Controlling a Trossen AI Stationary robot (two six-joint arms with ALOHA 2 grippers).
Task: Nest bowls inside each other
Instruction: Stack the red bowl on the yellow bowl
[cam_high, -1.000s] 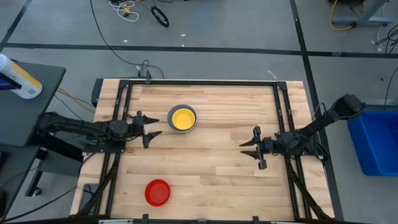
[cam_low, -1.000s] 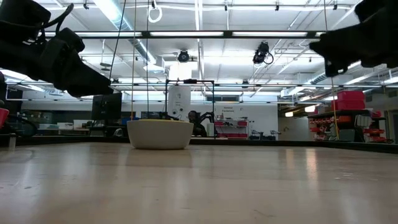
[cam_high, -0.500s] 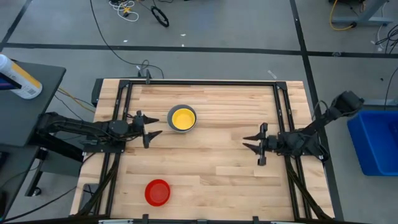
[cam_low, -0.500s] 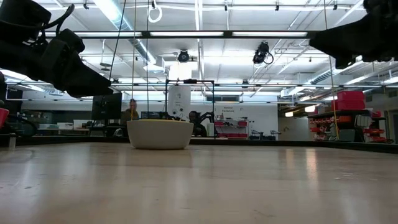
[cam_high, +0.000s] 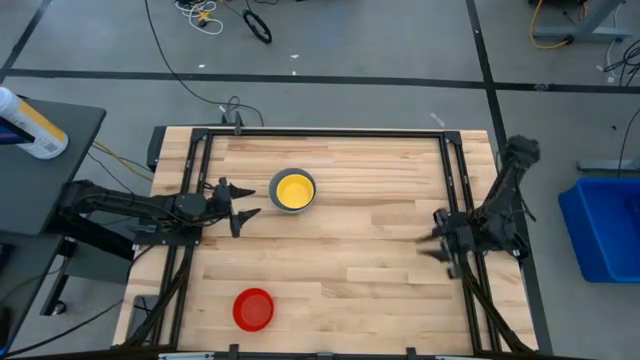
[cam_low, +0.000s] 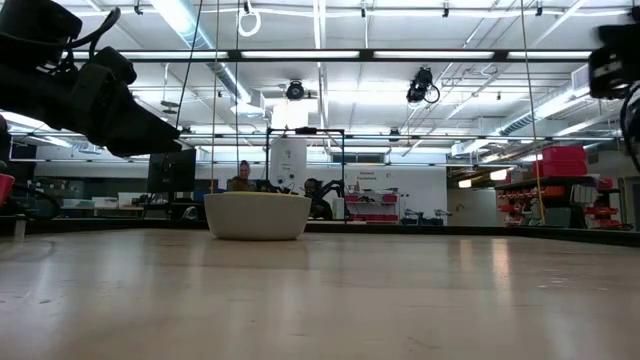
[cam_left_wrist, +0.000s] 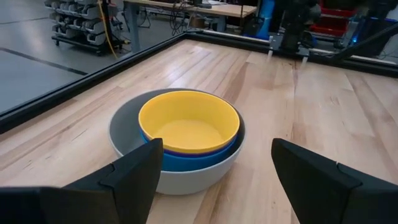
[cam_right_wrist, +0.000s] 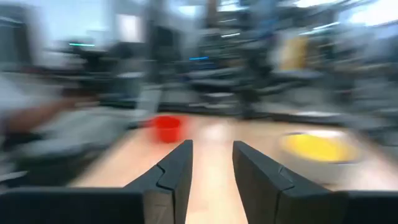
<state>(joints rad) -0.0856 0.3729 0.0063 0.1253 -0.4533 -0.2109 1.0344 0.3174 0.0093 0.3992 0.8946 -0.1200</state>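
Observation:
A stack of bowls (cam_high: 294, 190) stands on the table's far-left part: a grey bowl (cam_left_wrist: 130, 124) holds blue bowls (cam_left_wrist: 186, 160), with a yellow bowl (cam_left_wrist: 188, 121) on top. A red bowl (cam_high: 253, 309) sits alone near the near-left edge, also seen in the right wrist view (cam_right_wrist: 166, 127). My left gripper (cam_high: 240, 208) hovers open just left of the stack, its fingers apart short of the grey rim, touching nothing. My right gripper (cam_high: 432, 243) is open and bare near the table's right rail, pointing toward the left side.
Black frame rails (cam_high: 455, 180) run along the table's sides. A blue bin (cam_high: 605, 225) stands off the right edge. Bare wood lies between the stack and the right arm. A person shows far off in the room behind the stack (cam_low: 242, 178).
My right gripper has drawn back toward the table's right edge, quickly in the last half second, and its arm has swung round at the base. It holds nothing. The bowls have kept their places.

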